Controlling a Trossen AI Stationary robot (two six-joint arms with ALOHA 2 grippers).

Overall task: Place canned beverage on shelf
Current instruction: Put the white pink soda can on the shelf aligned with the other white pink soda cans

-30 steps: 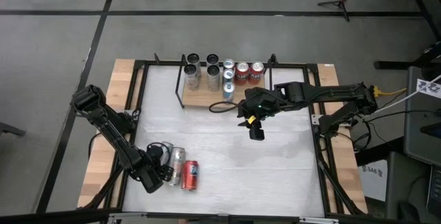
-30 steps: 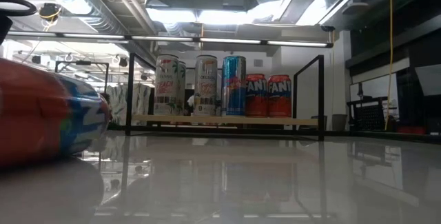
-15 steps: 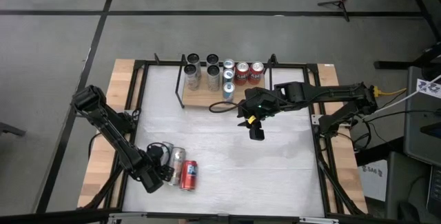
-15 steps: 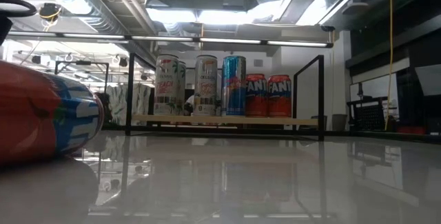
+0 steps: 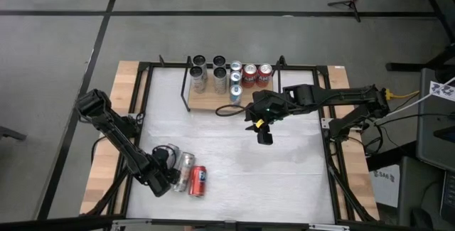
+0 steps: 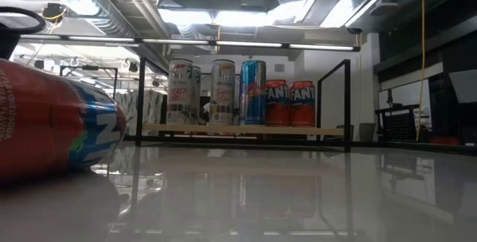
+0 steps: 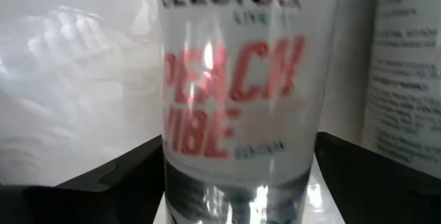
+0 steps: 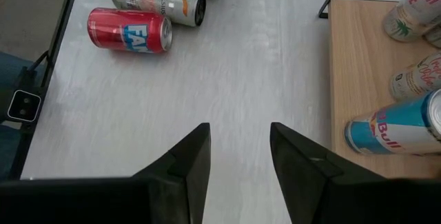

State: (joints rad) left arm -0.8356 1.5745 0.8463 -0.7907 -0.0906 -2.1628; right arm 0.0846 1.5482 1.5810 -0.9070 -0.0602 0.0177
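A silver Celsius can lies on its side on the white table near the front left. My left gripper points down over it, open, one finger on each side of its body. A second silver can and a red can lie beside it; the red can looms large in the low view. The shelf, a light-wood board with black rod ends, stands at the far edge with several cans upright on it. My right gripper hovers in front of the shelf, open and holding nothing. My left gripper comes from above, pointing down, with its fingers lying across the Celsius can's printed middle. The can fills the gap between them. Whether the fingers touch it I cannot tell. The can lies on the table.
A black frame and wooden side boards border the table. The white tabletop between the lying cans and the shelf holds nothing. On the shelf a blue Red Bull can stands next to red Fanta cans.
The red can lying by the low camera has rolled a little to the right, and its print has turned. Both arms have kept their places.
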